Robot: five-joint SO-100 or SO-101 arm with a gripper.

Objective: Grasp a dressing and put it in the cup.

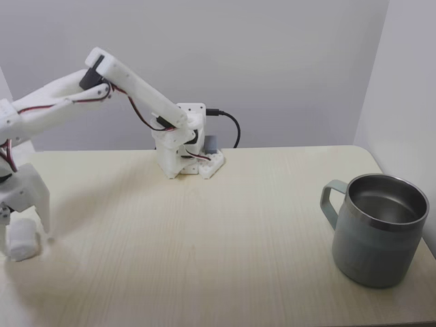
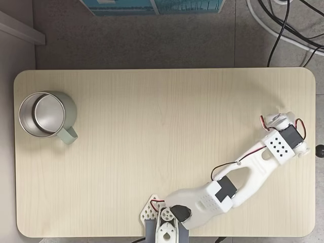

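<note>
the dressing, a small white soft roll, sits on the table at about eight o'clock in the front fixed view, hard against the left edge of the picture. the gripper stands over it with its fingers pointing down: one finger comes down just to the right of the roll, its tip on or near the tabletop, and the other is at the frame edge on the roll's left. the roll lies between them, but whether the fingers are pressing it or merely straddling it cannot be told from here. in the top-down fixed view the gripper's end is at about three o'clock, near the right edge of the table, and the wrist covers the roll.

the arm reaches from its base at the middle of the table's far side, up to an elbow and down toward the left.

the cup, a grey-green metal mug with a shiny inside, stands upright at about four o'clock in the front view, its loop handle turned to the left. in the top-down view the cup is at about nine o'clock, well apart from the gripper at the opposite end of the table.
</note>
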